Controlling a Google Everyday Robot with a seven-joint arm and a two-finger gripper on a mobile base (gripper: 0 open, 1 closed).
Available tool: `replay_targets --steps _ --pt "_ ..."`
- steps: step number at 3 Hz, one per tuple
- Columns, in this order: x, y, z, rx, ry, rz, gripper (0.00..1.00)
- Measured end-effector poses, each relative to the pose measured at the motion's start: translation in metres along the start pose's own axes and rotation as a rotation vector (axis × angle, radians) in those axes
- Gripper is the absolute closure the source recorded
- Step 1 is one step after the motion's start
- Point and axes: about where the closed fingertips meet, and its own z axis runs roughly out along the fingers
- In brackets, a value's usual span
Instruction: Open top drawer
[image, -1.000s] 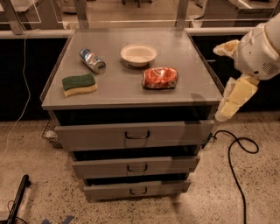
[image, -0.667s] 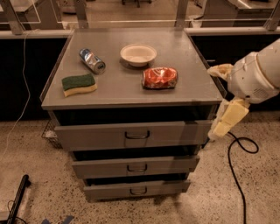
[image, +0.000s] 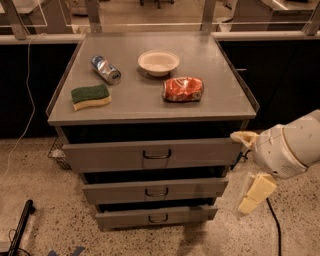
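**Risk and clearance before the pull.** The cream-and-white two-finger gripper (image: 256, 194) hangs off the desk's front right corner, below the top surface and just beside the right end of the drawer fronts, without touching them. It is spread wide open. The wide grey metal top drawer (image: 105, 156) sits directly under the desk's front edge, its small metal loop handle (image: 157, 154) at mid-front and well apart from the gripper.

Likely faults are these:
- A sideways approach could strike the drawer's right end or the front right corner.
- The shallow loop could slip out of the grip.
- The narrower grey middle drawer (image: 115, 192), with its own handle straight below, could be taken by mistake.
- A jerked pull could roll the blue-and-silver can (image: 106, 69) lying on its side near the left edge.
- The black floor cable (image: 273, 220) under the arm could snag.

Open speckled floor lies before the front edge, while the right edge is hemmed in by dark cabinets.
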Motion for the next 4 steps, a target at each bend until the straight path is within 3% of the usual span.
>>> replay_targets --steps 1,2,3,4 --pt "0.01 0.01 0.037 -0.034 0.016 -0.006 0.0" --pt "0.014 -0.006 0.065 -0.028 0.036 -0.028 0.0" --pt "0.023 -0.053 0.106 -0.012 0.098 -0.057 0.0" --pt "0.023 -0.053 0.107 -0.013 0.099 -0.059 0.0"
